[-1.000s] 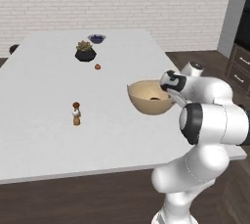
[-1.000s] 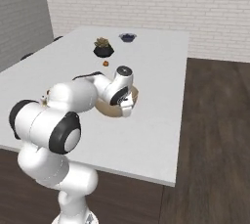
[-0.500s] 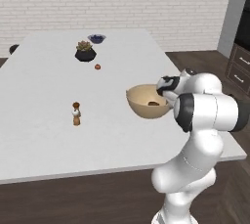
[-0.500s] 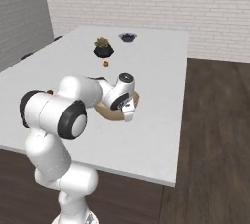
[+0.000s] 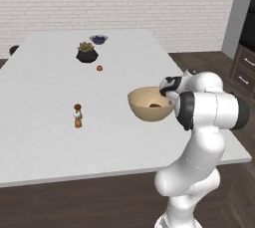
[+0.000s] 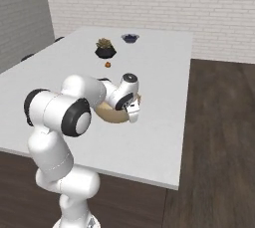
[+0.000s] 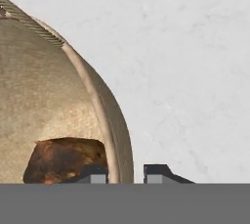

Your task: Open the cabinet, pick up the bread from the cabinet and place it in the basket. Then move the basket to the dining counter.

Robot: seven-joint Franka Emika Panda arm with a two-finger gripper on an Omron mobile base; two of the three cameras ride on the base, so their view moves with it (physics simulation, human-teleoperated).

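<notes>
- While the basket (image 5: 150, 104) rests on the white desk (image 5: 50, 97) with the bread (image 7: 66, 160) lying in its bottom, the claw (image 7: 126, 173) straddles the rim on the basket's right side, one finger inside the wall and one outside.
- The jaws stand narrow, a slight gap on either side of the rim (whether they press it or have just let go cannot be told).
- The step in hand looks like the release after setting the basket down on the dining counter.
- To do it well, the claw should widen until both fingers clear the wall, then rise straight up before pulling away, so the rim is not dragged or tipped.
- The basket sits near the desk's right edge, so any sideways tug risks nudging it toward that edge.
- The potted plant (image 5: 86, 53), dark-blue bowl (image 5: 98, 39) and small shaker (image 5: 77, 116) stand well apart from it.
</notes>
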